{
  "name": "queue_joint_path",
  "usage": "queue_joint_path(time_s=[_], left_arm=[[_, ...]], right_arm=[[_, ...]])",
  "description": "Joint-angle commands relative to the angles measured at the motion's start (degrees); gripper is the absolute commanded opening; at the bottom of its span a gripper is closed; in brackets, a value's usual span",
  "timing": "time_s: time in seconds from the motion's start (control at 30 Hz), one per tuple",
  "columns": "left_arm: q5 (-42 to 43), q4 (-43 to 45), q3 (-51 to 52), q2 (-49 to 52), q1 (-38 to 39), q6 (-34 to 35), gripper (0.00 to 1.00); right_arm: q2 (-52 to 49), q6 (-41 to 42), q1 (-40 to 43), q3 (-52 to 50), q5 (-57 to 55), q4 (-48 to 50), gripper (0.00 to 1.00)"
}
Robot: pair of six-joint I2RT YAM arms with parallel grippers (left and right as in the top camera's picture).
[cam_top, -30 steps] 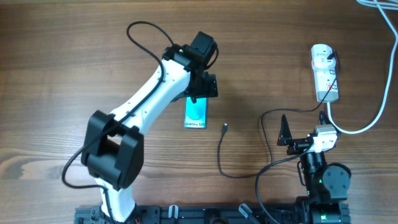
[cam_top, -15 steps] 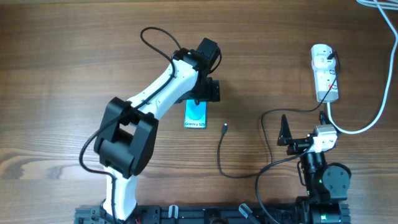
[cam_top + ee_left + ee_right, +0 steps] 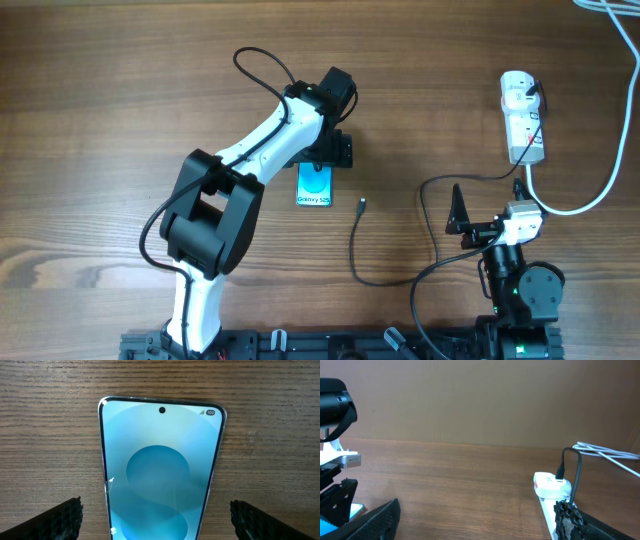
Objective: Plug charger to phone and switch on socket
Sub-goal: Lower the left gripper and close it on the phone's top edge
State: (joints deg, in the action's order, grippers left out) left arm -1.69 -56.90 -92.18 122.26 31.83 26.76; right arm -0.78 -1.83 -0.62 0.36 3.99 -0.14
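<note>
**Left hand spread over the phone, charger tip lying loose beside it**

In the overhead view we see the phone (image 3: 314, 186) lying flat on the wooden tabletop (image 3: 100, 100) just left of the frame's centre. Its cyan screen faces up and its white text band is at the lower end. The left hand (image 3: 328, 152) hangs over the phone's upper end. In the left wrist view its two fingertips (image 3: 62, 520) sit in the bottom corners, spread wide. The phone (image 3: 160, 470) lies between them, and neither one touches it.

The charger (image 3: 352, 245) curls across the tabletop to the right of the phone. Its connector tip (image 3: 361, 205) rests just beside the phone's lower right corner, apart from it and not plugged in. Towards the lower right the cable runs in among the right arm's own cables, and we cannot follow it there.

The socket (image 3: 522, 118) lies in the upper right of the overhead frame. A black plug (image 3: 532, 92) sits near its upper end, and a white cord (image 3: 600, 190) loops off to the right edge.

The right hand (image 3: 477, 520) is raised above the table at the middle right, well apart from the phone. It is spread wide and grasps nothing.
</note>
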Motion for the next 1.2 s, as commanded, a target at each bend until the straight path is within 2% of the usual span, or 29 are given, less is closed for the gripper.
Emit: queue_joint_path(time_s=[0.0, 0.47, 0.7, 1.17], left_arm=[[-0.94, 0.37, 0.37, 0.57, 0.20, -1.07, 1.00], [-0.74, 1.01, 0.50, 0.57, 0.17, -1.03, 1.00], [-0.76, 5.99, 5.77, 0.57, 0.04, 0.79, 1.00], [-0.24, 7.26, 5.95, 0.57, 0.15, 2.43, 1.00]], right_arm=[[0.57, -0.61, -0.07, -0.07, -0.76, 0.15, 1.00], [0.57, -0.61, -0.07, -0.07, -0.76, 0.17, 1.00], [0.57, -0.61, -0.07, -0.07, -0.76, 0.15, 1.00], [0.57, -0.61, -0.07, -0.07, -0.76, 0.15, 1.00]])
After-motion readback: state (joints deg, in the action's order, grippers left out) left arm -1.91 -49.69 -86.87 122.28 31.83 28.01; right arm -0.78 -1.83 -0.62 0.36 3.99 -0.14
